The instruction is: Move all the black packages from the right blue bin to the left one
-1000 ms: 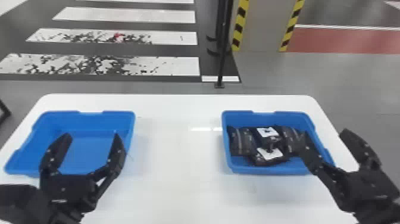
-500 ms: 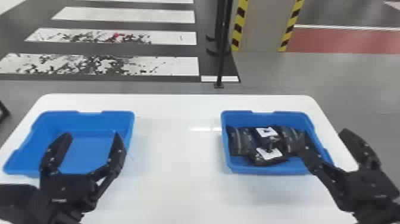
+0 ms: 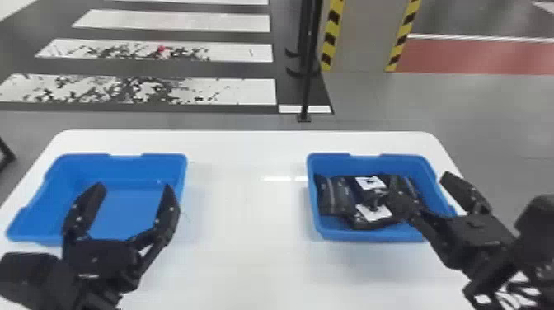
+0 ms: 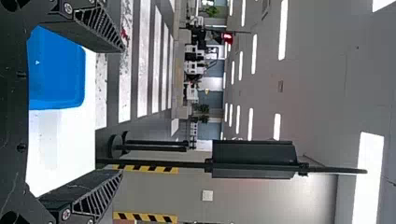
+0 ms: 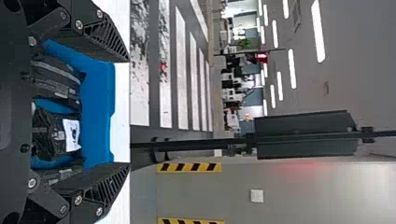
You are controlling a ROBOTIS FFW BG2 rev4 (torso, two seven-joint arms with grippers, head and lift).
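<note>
The left gripper shows in the head view with its fingers wide apart and nothing between them, in front of the left blue bin, whose floor is bare. To its right, past a stretch of glossy white table, stands the right blue bin, holding the black packages, two of them with white labels. The right gripper also has its fingers spread, clamped on nothing: one finger shows across the packages, the other past the bin's right rim; whether the first touches a package, I cannot tell. Both bins sit on the tabletop, which has rounded far corners and a streak of reflected light just left of the right bin. Beyond the left gripper and the table, grey floor leads to a crosswalk of white stripes with dark, worn-looking patches. Beyond the right gripper, a slim black pole rises to the left, beside a grey wall edged in yellow-and-black hazard tape, with red floor farther right. Past the left gripper's fingers, its wrist view takes in a pale ceiling with strip lights, and green plants far off.
</note>
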